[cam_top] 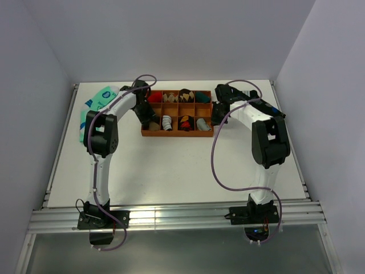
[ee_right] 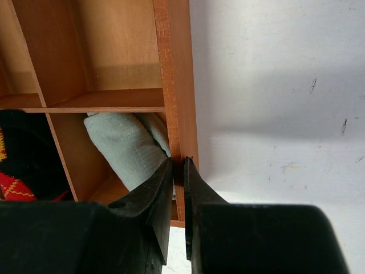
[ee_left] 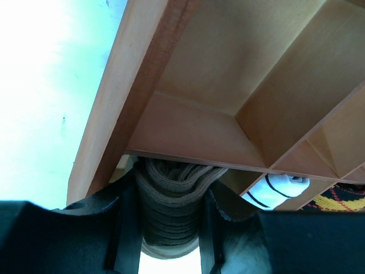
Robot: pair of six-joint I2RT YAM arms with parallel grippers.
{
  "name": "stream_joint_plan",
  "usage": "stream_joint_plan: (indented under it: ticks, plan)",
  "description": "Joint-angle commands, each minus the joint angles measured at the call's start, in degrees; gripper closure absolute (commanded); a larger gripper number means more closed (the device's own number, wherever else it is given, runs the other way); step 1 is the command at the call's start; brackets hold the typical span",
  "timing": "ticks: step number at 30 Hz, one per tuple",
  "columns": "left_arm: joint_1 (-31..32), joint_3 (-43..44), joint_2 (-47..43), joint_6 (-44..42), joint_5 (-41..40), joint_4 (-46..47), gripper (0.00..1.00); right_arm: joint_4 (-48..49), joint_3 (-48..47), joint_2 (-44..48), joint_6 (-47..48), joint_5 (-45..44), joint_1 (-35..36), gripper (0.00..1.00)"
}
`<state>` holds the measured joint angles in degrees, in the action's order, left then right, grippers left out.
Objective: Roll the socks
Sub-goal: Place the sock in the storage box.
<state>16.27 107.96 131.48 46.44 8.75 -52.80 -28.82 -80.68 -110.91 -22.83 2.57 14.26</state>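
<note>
Left wrist view: left end effector [ee_left: 170, 240], nearest the lens, jaws narrow and clamped on the socks [ee_left: 171, 197]. The socks are a tan-brown knit already wound into a tight bundle, held at the front-left compartment of the wooden tray [ee_left: 114, 114]. Whether the bundle rests on the compartment floor cannot be told. A white striped roll [ee_left: 276, 187] sits in the next compartment. Right wrist view: right end effector [ee_right: 178, 166], jaws nearly closed, pinching the tray's right-hand wall, apparently to steady it. A grey-green roll [ee_right: 122, 142] lies in the front-right compartment just beside it. Top view: both arms reach to opposite ends of the tray on the bench [cam_top: 171, 171]. The back-row compartments appear to hold rolled items. A mint-green sock [cam_top: 98, 101] lies loose at far left. Status, as judged: rolling done and bundle at its slot. Remaining: seat it, release, and withdraw both arms.
</note>
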Motion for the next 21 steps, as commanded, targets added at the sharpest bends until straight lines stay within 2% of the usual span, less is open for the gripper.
stream_joint_plan:
  ticks: [1, 6, 12, 21]
  plan:
    - [-1.6, -5.3, 8.7, 1.4, -5.8, -20.5, 1.0, 1.7, 0.4, 0.9, 0.3, -1.1, 0.1, 0.91]
    - [-2.6, -2.0, 9.8, 2.8, -10.9, -23.7, 1.0, 2.1, 1.2, 1.5, 0.4, -1.3, 0.2, 0.91]
    - [-3.0, -2.6, 9.4, 4.5, -18.0, -24.4, 1.0, 1.6, 0.4, 1.6, 0.5, -1.6, 0.2, 0.91]
    - [-3.4, -5.6, 7.6, 5.8, -20.4, -20.9, 1.0, 2.2, 0.8, 1.4, 0.6, -0.8, 0.2, 0.92]
